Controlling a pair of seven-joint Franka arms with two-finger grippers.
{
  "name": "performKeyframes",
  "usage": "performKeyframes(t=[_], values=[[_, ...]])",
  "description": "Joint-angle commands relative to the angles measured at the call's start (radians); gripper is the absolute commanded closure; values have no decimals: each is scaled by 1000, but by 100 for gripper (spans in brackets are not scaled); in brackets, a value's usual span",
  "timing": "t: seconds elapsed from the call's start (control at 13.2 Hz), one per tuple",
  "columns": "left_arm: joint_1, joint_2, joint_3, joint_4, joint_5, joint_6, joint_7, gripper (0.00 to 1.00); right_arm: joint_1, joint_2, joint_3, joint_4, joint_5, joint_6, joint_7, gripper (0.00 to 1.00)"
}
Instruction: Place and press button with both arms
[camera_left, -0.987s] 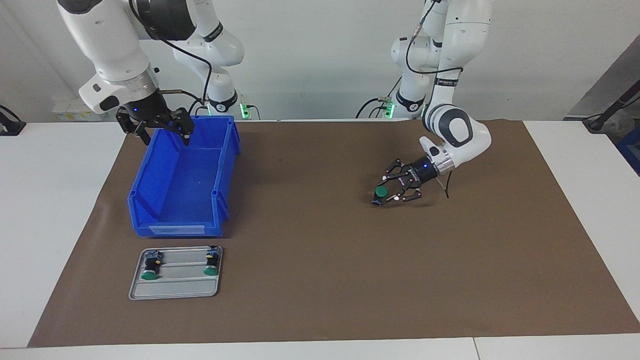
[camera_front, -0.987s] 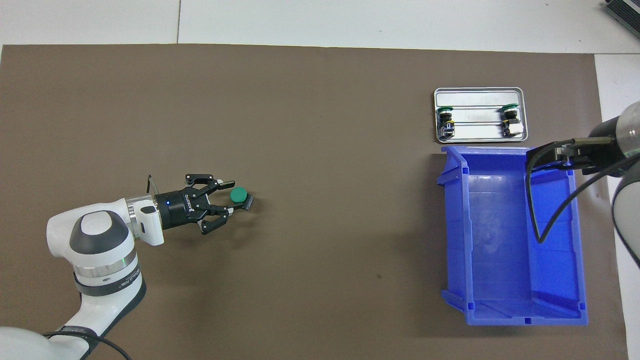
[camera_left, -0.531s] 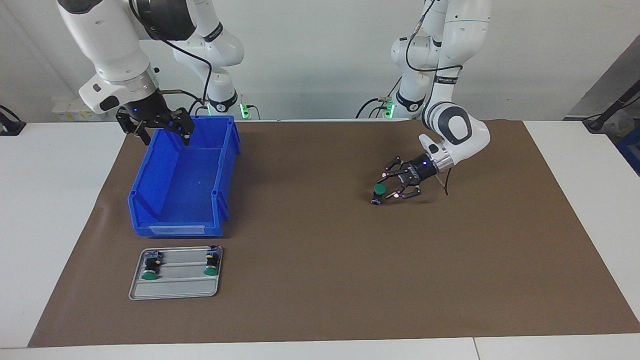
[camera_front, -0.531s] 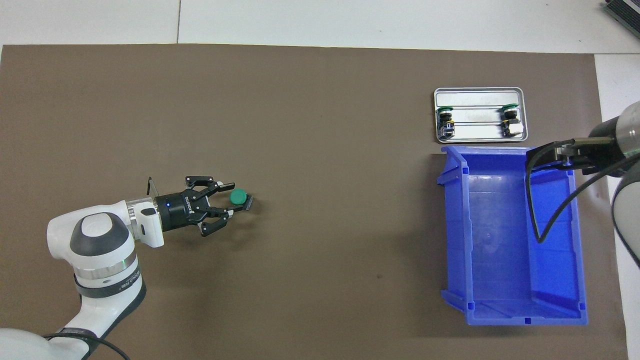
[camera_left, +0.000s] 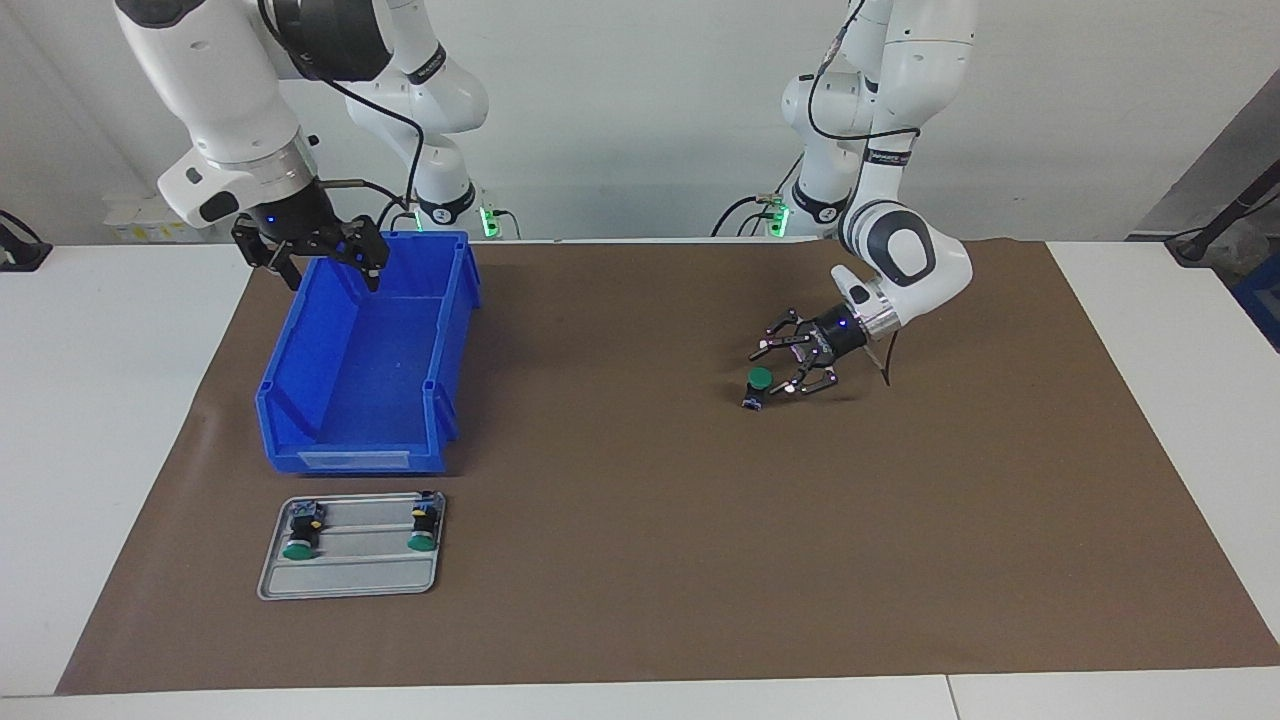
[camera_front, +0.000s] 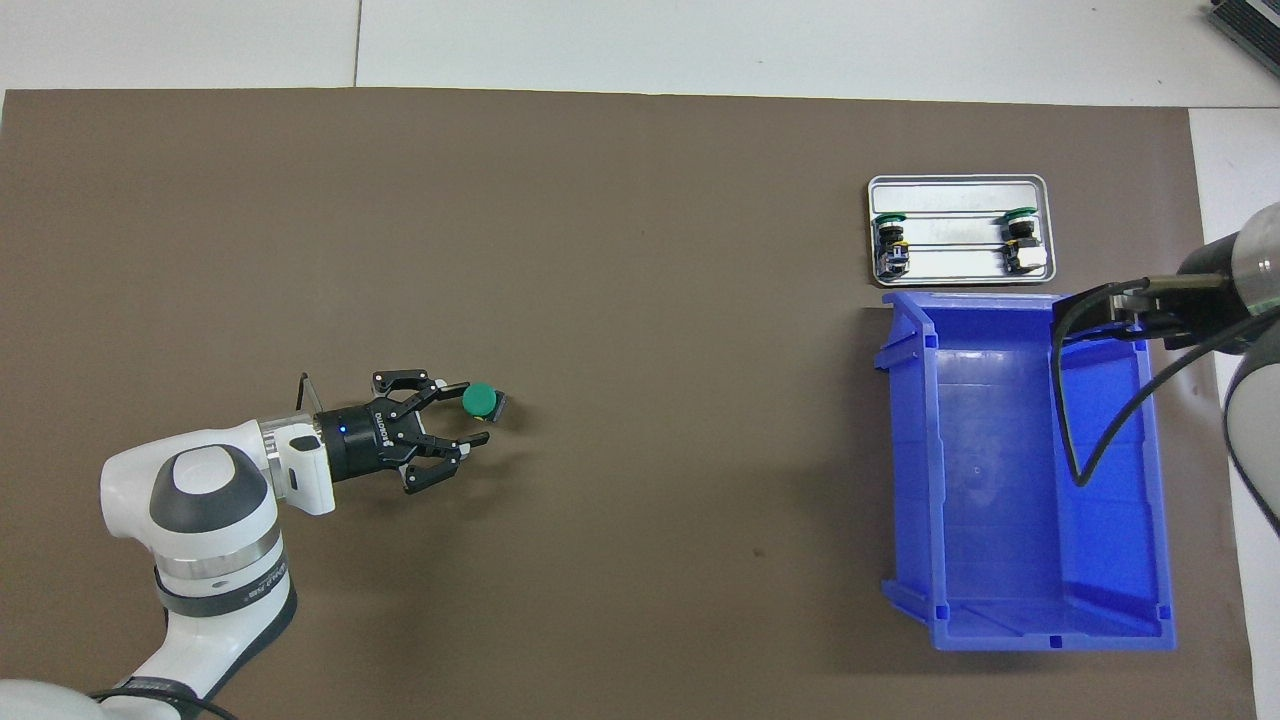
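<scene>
While the right gripper waits open over the blue bin's rim, the left gripper sits low beside the button, fingers parted and letting go. The button stands on the brown mat (green cap up), toward the left arm's end. Placing looks done; pressing likely needs a centred, gentle downward push.

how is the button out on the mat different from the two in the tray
The button on the mat stands alone on the brown mat, green cap up, at the left claw, whose fingertips stand apart just short of it. The two tray buttons lie on their sides in the metal tray, caps pointing away from the robots, with no claw near them. All three share a green cap and black barrel.
</scene>
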Motion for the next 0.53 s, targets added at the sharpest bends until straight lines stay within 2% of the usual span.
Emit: performKeyframes(t=[0.0, 0.3, 0.46], values=[[-7, -79, 9, -47, -1, 24, -11, 28, -4, -4, 3, -2, 15, -5, -20, 0], [36, -111, 12, -55, 9, 25, -18, 28, -4, -4, 3, -2, 15, -6, -20, 0], [101, -116, 12, -43, 41, 27, -20, 28, -4, -4, 1, -2, 15, -6, -20, 0]])
